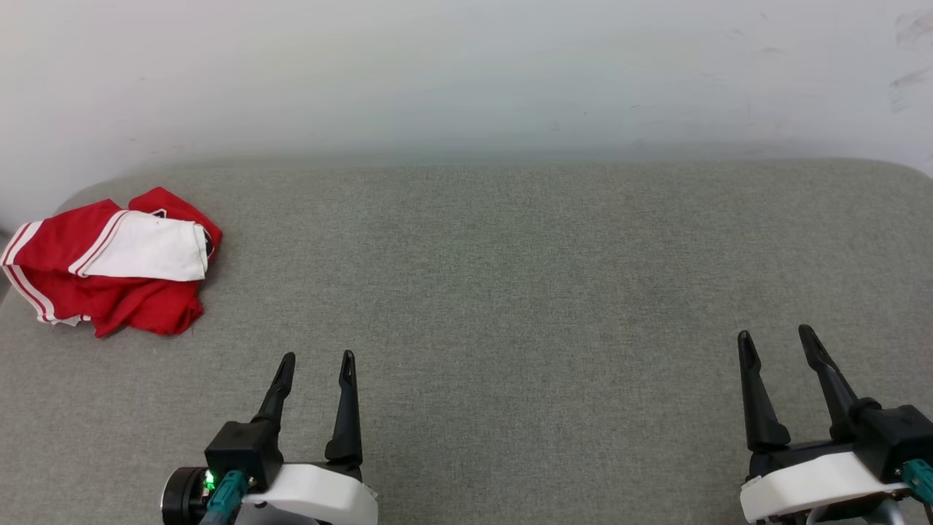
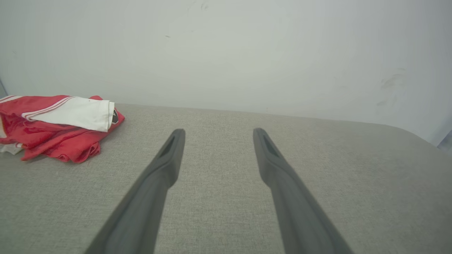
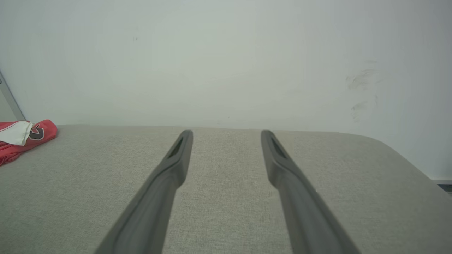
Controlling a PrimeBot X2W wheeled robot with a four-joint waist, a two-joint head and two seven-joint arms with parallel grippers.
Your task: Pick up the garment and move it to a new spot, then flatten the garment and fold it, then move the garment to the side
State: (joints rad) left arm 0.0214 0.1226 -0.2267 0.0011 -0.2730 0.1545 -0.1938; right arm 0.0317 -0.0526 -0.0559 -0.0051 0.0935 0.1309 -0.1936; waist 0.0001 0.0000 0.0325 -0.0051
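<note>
Since the red jersey (image 1: 109,266) lies bunched at the far left edge of the grey cushioned surface (image 1: 510,292), well apart from both arms, the left gripper (image 1: 318,357) and right gripper (image 1: 774,333) hover high over bare fabric, jaws spread wide and empty, seemingly poised for the first pickup

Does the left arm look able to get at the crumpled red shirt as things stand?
Probably yes: the left gripper is open, and nothing but bare grey surface lies between it and the garment to its left.
</note>
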